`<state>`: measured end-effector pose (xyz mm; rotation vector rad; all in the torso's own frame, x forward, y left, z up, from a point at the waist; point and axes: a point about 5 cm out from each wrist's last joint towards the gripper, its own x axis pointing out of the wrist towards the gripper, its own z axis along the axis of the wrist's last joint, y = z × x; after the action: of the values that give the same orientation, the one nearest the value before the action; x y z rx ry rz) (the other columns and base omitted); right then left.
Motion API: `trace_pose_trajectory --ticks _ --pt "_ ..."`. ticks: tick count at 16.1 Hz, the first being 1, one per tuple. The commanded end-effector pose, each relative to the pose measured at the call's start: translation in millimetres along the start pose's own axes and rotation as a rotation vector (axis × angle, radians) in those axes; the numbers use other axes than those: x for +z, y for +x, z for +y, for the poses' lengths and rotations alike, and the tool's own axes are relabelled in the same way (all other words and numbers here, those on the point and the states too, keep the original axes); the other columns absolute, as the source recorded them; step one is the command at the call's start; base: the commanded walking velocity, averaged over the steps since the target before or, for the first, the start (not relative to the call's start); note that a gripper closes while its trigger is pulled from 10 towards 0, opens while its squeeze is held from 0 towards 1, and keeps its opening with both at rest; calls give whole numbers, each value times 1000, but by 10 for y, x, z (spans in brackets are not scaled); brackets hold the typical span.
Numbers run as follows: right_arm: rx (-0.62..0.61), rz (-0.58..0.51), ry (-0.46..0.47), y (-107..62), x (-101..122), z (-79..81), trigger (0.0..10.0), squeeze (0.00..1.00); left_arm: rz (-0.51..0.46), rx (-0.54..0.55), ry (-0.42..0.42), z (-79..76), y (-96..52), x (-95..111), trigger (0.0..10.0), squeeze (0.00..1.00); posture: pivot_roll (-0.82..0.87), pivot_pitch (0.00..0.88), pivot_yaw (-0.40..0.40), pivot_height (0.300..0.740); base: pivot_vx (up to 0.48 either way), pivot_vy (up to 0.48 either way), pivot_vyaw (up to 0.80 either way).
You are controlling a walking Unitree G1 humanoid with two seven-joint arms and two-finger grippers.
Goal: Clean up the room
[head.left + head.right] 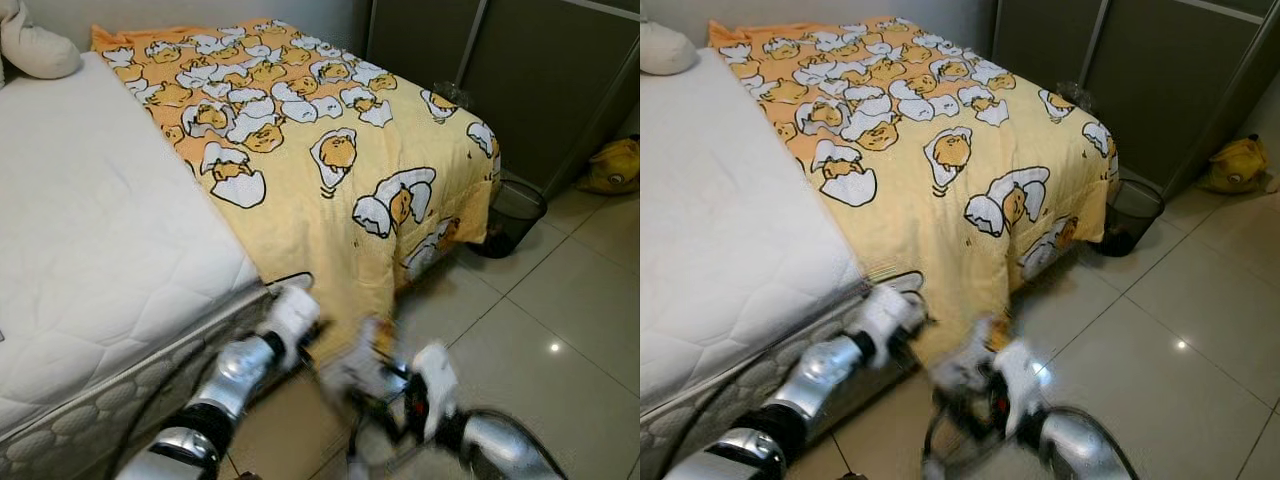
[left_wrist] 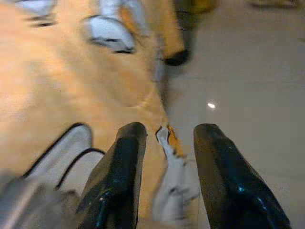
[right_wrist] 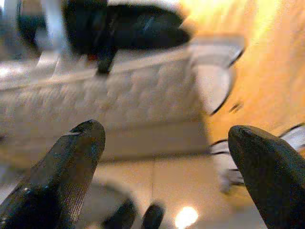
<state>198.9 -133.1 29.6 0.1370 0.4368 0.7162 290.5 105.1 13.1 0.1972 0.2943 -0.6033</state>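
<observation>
Upper left of the head view: plush toy, white, partly cut off by the frame edge, resting on the mattress.

Left half: mattress, white, quilted, bare where the cover is folded away.

Centre: blanket, yellow with a cartoon egg print, spread across the far part of the bed, its near edge hanging over the side down to the floor at lower centre. Judged to be soft, limp and light for its bulk; it will sag and drag rather than hold shape, and a single thin layer may slip out of a pinch. Best hold is judged to be the hanging hem or corner, gathered into a fold.

Lower centre-left: left gripper, at the hanging edge of the blanket beside the mattress. Fingers stand a moderate gap apart, with the fabric edge lying between them, not visibly clamped.

Lower centre-right: right gripper, low over the floor just beside the same hanging edge, blurred in the head view. Fingers spread wide, holding nothing.

Right of centre: waste bin, dark mesh, on the floor at the foot corner of the bed, touching or nearly touching the blanket.

Upper right: wardrobe, dark doors.

Far right edge: bag, yellow, on the floor.

Lower right: floor, pale glossy tiles.
</observation>
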Motion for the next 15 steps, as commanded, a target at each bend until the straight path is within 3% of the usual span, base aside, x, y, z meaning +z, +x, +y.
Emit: trace_pose_trajectory --ticks 1,2,3,4,6,7,9,10,11,12,13,14,15 --pt "-131 -117 -39 -21 206 -175 10000 0 -30 202 -80 310 -43 82 10000 1000 -50 0 -3 740 0 0 0" --pt "-168 -144 -53 -22 253 -209 10000 0 -30 266 -99 402 -73 85 10000 1000 -44 0 -3 740 0 0 0" --pt "-240 -192 -58 -35 309 -241 10000 0 -20 411 -166 608 -164 61 10000 1000 -36 0 -5 740 0 0 0" --pt "-381 -246 -38 -88 308 -298 10000 0 -24 506 -193 756 -260 43 10000 1000 -29 0 -5 740 0 0 0" --pt "-563 -290 -28 -228 195 -353 10000 0 -59 536 -153 833 -391 32 10000 1000 -13 0 1 740 0 0 0" --pt "-663 -288 -33 -325 99 -390 10000 0 -111 493 -100 797 -535 38 9608 1000 0 0 16 740 0 0 0" --pt "-722 -274 -30 -369 -1 -418 10000 0 -161 466 -55 747 -704 78 10000 1000 6 0 14 740 0 0 0" --pt "-734 -272 -18 -343 0 -431 10000 0 -181 479 -49 716 -705 133 10000 996 6 0 3 740 0 0 0" --pt "-727 -275 -22 -285 37 -421 10000 0 -200 476 -46 672 -629 204 10000 863 10 0 -2 740 0 -480 756" --pt "-715 -275 -33 -248 54 -426 10000 0 -211 461 -25 617 -556 252 10000 863 11 0 1 740 0 -480 756" --pt "-698 -279 -44 -194 90 -432 10000 0 -219 492 -41 586 -492 300 10000 0 9 0 4 740 0 -480 675" --pt "-716 -307 -27 -179 150 -497 10000 0 -216 549 -107 586 -490 321 10000 0 7 0 12 740 0 -480 638" --pt "-730 -325 -28 -181 177 -535 10000 0 -205 570 -122 592 -547 321 10000 0 6 0 15 740 0 -480 613"
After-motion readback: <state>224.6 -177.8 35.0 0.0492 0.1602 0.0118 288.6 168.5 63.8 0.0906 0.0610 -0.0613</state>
